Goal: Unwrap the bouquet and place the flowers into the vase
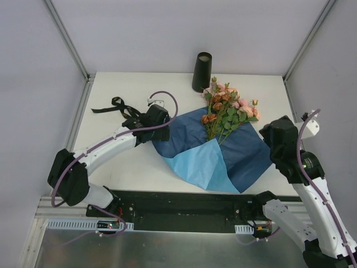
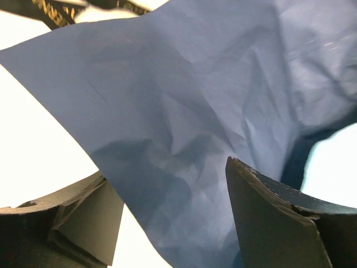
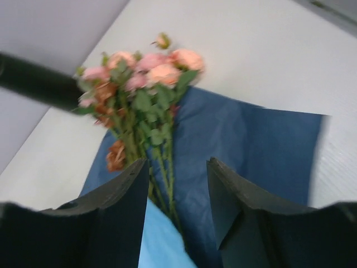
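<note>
Nearest the arm bases, the left gripper (image 2: 170, 173) sits low over the white table (image 1: 122, 162) at the left edge of the blue wrapping sheet (image 1: 240, 156). Its jaws stand spread. In the left wrist view, crumpled paper fills the space between and beyond them, not pinched. The right gripper (image 3: 177, 164) hangs above the sheet's right corner, aimed toward the blooms. Its jaws are likewise spread, with nothing between them.

The sheet lies opened flat across the middle of the table. It is dark blue, with a paler blue flap (image 1: 201, 164) folded over at its near side. The flowers (image 1: 228, 109), pink, peach and rust-orange roses with green leaves, lie unwrapped on the sheet. Their stems converge toward the pale flap, and their heads fan out past the sheet's far edge onto the bare table.

To the left, beyond the left gripper, the black ribbon (image 1: 114, 105) lies loose on the table, apart from the sheet. Farthest back, the black vase (image 1: 202, 71) stands upright near the table's far edge, just beside the flower heads. Whether they touch cannot be told.
</note>
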{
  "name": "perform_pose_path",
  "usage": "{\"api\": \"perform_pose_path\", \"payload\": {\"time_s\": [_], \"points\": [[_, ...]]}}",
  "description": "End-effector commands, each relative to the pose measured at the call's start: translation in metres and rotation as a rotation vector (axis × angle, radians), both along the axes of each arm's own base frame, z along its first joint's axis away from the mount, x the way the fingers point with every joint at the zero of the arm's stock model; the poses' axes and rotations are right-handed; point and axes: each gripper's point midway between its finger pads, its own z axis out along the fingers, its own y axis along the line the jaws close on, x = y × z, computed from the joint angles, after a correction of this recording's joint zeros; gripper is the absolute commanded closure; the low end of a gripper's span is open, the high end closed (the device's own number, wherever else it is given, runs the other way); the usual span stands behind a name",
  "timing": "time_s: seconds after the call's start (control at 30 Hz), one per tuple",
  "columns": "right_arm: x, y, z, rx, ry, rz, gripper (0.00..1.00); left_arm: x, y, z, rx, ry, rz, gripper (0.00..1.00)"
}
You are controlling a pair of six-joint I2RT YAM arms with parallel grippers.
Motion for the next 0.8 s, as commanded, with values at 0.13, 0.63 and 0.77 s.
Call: {"api": "perform_pose_path", "payload": {"time_s": [0.13,0.63,0.77], "points": [[0.052,0.115,-0.007,0.121,0.043,0.570,0.54,-0.013,-0.019,0.080,-0.196,-0.107,-0.129,0.21],[0.114,0.072,-0.131,0.204,0.334,0.401,0.33,-0.018,0.011,0.023,-0.076,0.030,-0.003,0.24],[0.121,0.036,-0.140,0.254,0.363,0.341,0.26,-0.015,0.004,0.017,-0.086,0.047,-0.019,0.25]]}}
